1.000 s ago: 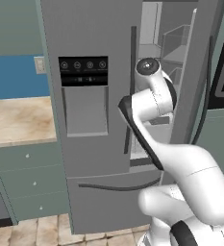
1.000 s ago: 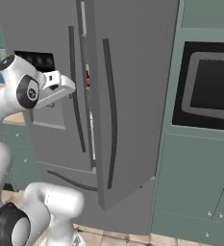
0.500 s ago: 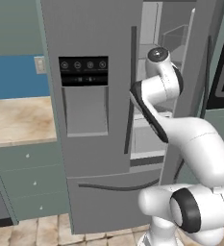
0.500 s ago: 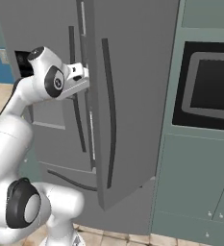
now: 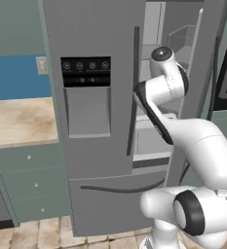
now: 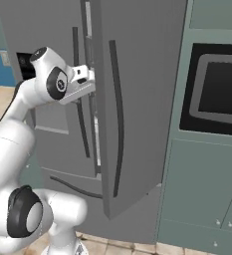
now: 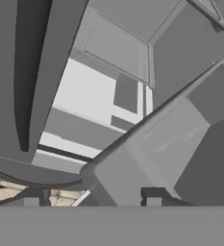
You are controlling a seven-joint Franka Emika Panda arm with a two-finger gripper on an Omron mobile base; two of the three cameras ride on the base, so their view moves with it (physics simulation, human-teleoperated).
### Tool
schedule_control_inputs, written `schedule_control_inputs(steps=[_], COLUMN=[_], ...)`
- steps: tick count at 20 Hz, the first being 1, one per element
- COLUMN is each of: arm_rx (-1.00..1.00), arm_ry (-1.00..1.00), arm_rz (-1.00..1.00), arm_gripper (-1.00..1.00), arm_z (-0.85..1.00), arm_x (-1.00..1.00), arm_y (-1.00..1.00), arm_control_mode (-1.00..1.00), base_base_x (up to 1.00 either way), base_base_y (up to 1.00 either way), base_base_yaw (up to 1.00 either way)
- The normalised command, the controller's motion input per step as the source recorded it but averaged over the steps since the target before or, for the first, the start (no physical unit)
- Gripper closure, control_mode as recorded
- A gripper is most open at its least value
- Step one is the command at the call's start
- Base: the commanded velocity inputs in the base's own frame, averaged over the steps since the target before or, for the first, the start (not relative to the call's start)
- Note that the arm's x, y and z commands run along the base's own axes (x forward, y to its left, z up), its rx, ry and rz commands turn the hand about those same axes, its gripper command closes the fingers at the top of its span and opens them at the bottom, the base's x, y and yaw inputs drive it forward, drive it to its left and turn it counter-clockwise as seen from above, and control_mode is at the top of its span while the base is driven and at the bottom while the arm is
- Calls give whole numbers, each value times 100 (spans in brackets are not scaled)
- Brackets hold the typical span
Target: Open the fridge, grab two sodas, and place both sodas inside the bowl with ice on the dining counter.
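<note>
Fridge — tall grey double-door unit, right-hand door swung partly out, left door shut. The gripper sits at the gap between the two doors, at the level of the upper half of the handles, in the right base view. Its white hand points into the opening, just past the edge of the open door. In the hand view the two dark fingertips rise at the bottom edge with a gap between them; nothing is visibly caught there, and whether the jaws are parted freely or pressing on the door cannot be told.

Directly ahead of the gripper: the fridge interior, pale grey shelves and a door bin on the inner face of the open door. To one side of the fingers in the hand view runs the dark bar handle of the shut door. No soda can be made out on the shelves from these angles.

Farther from the gripper, on the shut door: the black dispenser panel with its recess below. Beyond the open door, on the gripper's right, a built-in oven in grey-green cabinetry. To the left of the fridge, a beige wall countertop over grey-green drawers, blue wall behind.
</note>
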Motion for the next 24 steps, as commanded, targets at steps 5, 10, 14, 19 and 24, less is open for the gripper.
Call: schedule_control_inputs(steps=[5,10,14,19,24], arm_rx=[3,6,5,5,5], arm_ry=[0,0,0,0,-1], arm_rz=[-6,-9,-11,-11,-10], arm_gripper=[-100,-100,-100,-100,-100], arm_z=[-1,-10,-20,-25,-26], arm_x=[-7,-24,-37,-42,-41], arm_y=[-99,-100,-100,-100,-100], arm_control_mode=[-100,-100,-100,-100,-100], base_base_x=[0,0,0,0,0], base_base_y=[0,0,0,0,0], base_base_yaw=[0,0,0,0,0])
